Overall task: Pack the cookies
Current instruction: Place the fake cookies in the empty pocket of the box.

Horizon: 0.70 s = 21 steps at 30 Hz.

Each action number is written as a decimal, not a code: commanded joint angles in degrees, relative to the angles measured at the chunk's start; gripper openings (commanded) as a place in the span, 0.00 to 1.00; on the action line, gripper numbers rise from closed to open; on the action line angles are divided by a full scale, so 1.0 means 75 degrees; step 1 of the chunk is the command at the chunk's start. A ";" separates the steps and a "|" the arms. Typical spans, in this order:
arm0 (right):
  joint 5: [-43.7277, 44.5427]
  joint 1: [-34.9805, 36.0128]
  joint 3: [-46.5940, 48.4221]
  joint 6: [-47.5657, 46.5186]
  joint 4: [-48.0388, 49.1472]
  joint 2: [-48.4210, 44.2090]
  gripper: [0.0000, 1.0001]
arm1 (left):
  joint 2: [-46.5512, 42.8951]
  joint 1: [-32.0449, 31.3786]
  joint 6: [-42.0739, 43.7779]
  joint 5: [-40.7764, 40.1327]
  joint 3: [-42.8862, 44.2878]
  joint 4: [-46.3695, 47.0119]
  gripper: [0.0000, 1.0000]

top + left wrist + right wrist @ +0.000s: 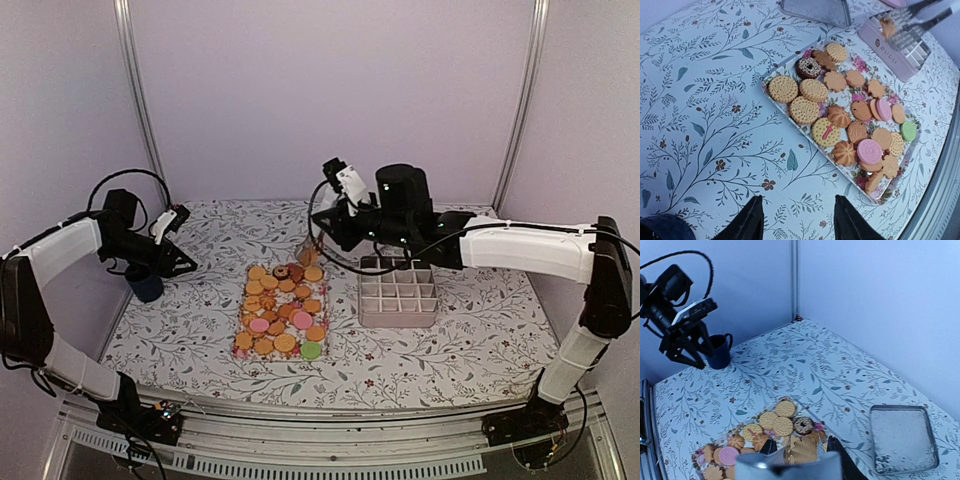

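I am pinching one orange wavy cookie [885, 28] in my right end effector [801, 446] above the flowery tray [858, 63], where the other small round cookies [282, 310] are lying. My left end effector [797, 220] is hanging apart, empty.

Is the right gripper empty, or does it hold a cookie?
The right gripper holds one: an orange cookie sits between its fingers.

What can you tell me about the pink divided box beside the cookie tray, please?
The divided box is pale pink and looks like plastic. It is a rectangle whose thin inner walls form a grid of open-topped cells, all apparently empty. It stands flat on the floral table, just right of the cookie tray, with a gap between them. The right arm reaches above its far edge. One side wall carries a small printed label.
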 commanded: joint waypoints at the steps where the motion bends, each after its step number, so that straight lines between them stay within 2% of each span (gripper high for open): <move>1: 0.0671 -0.0883 -0.0488 -0.0228 -0.0228 -0.0944 0.00 | -0.0227 0.0075 0.0258 -0.0043 -0.0174 -0.0150 0.49; 8: 0.0964 -0.1463 -0.1264 -0.0284 -0.0308 -0.1400 0.00 | -0.0214 0.0077 0.0283 -0.0040 -0.0148 -0.0150 0.49; 21: 0.1014 -0.1501 -0.1414 -0.0380 -0.0127 -0.0952 0.02 | -0.0235 0.0074 0.0224 0.0005 -0.0117 -0.0150 0.49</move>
